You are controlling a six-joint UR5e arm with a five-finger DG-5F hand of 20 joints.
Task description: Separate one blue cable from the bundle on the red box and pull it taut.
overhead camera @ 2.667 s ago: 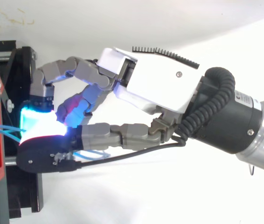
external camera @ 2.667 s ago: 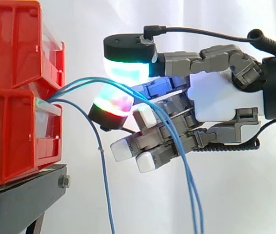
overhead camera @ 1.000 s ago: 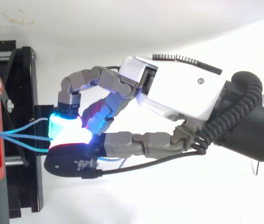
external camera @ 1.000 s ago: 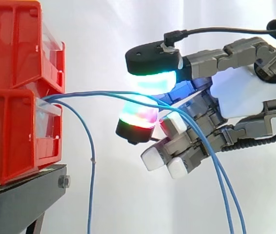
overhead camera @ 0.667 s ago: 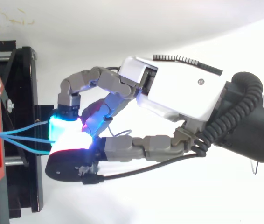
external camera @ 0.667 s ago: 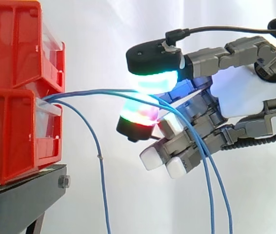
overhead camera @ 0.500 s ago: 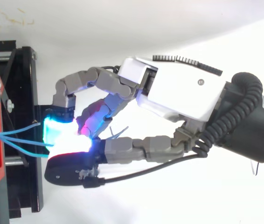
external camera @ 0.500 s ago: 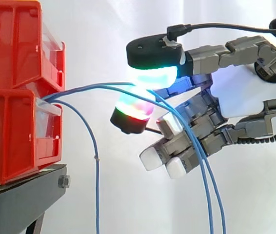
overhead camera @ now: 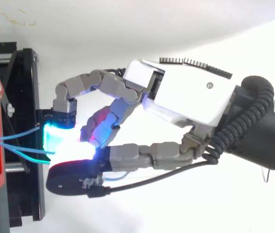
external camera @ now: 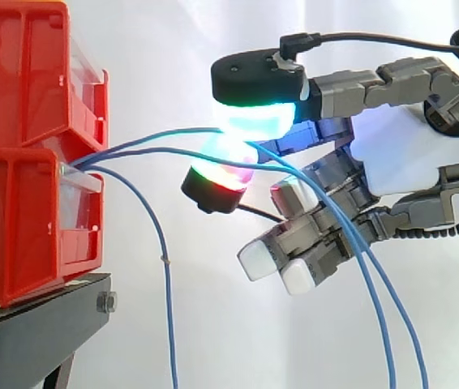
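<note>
- Well, the hand point(external camera: 408, 162) is closed in a pinch. Its two glowing pads point(external camera: 254, 117) meet one above the other, and the blue cable point(external camera: 158, 138) runs into the seam between them, so I take it to be gripped. The other fingers curl loosely underneath and hold nothing.
- Just below the pinch, a second strand point(external camera: 156, 151) passes in front of the lower pad and across the curled fingers, then hangs down beneath the hand. Whether it touches those fingers I can't tell.
- Further out from the fingertips, a third strand point(external camera: 168, 324) droops on its own, well apart from the hand.
- Beyond that, all three strands come out of the front of the red box point(external camera: 19, 227). The box sits on the black stand point(external camera: 35, 332), opposite the hand.
- By my reckoning the picking-out is mostly done: one cable is in the pinch and lifted a little clear of the others near the box.
- The pull is what's left. The gripped cable bows gently between box and pads rather than running straight, and the second strand lies close alongside it.
</note>
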